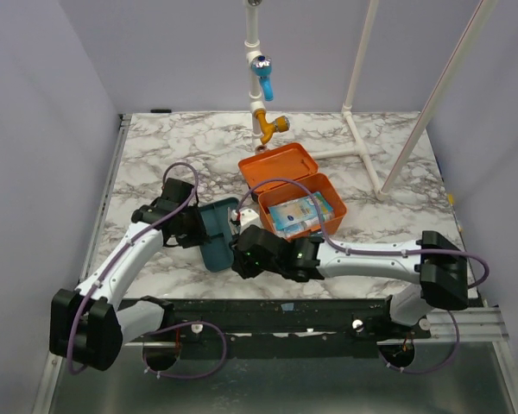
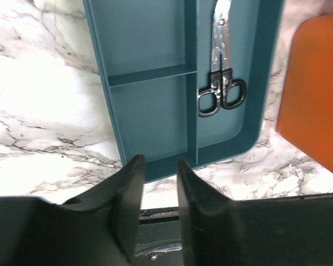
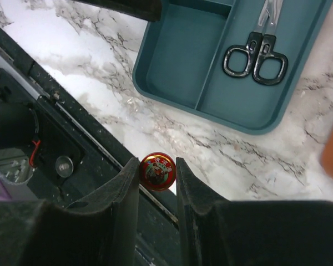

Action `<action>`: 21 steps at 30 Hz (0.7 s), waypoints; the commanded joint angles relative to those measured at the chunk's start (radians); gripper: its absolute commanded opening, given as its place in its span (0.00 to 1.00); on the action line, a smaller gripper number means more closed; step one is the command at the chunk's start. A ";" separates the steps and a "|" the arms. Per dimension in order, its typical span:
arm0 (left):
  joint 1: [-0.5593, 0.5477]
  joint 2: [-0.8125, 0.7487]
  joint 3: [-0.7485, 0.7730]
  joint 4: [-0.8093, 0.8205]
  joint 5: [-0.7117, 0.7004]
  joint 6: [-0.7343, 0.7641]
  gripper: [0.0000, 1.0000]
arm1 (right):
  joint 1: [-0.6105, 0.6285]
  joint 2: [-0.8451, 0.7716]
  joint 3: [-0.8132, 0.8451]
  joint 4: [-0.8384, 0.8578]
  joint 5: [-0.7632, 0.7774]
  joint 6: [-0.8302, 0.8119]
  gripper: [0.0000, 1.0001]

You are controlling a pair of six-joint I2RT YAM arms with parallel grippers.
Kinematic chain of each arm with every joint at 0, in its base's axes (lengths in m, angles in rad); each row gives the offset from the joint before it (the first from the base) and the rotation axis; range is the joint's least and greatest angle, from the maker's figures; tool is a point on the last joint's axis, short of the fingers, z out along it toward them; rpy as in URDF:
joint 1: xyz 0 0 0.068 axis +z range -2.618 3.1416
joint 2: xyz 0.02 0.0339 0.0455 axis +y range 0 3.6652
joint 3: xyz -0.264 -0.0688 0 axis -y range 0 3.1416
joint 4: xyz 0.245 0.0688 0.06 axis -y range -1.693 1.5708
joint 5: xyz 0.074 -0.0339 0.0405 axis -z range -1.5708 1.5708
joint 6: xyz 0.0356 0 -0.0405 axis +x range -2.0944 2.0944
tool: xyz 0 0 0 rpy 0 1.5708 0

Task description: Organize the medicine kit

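Stowing step: small red round tin [image 3: 158, 172] pinched in the right gripper [image 3: 157, 165] at the near edge of the table [image 1: 155, 155].
Just beyond, left gripper [image 2: 160, 166] barely parted, empty, over the teal tray [image 3: 183, 55] holding black-handled scissors [image 3: 255, 58]; farther right, orange medicine kit [image 1: 278, 166], lid open, packets [image 1: 300, 211] inside. Next, likely: carrying the tin over a free compartment, then letting go gently. Tin's label unreadable.
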 commanded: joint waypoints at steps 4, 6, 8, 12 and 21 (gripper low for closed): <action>-0.002 -0.132 0.084 -0.105 -0.138 0.014 0.51 | 0.008 0.155 0.118 0.034 0.013 -0.001 0.20; 0.000 -0.175 0.091 -0.121 -0.187 0.009 0.61 | 0.007 0.201 0.153 0.035 0.012 -0.005 0.20; 0.004 -0.227 0.094 -0.134 -0.216 0.007 0.68 | 0.006 0.252 0.193 0.023 0.016 0.000 0.21; 0.010 -0.340 0.099 -0.161 -0.296 0.016 0.82 | 0.008 0.343 0.268 0.006 0.039 0.016 0.21; 0.017 -0.577 0.114 -0.203 -0.434 0.041 0.99 | 0.006 0.499 0.402 -0.047 0.137 0.062 0.22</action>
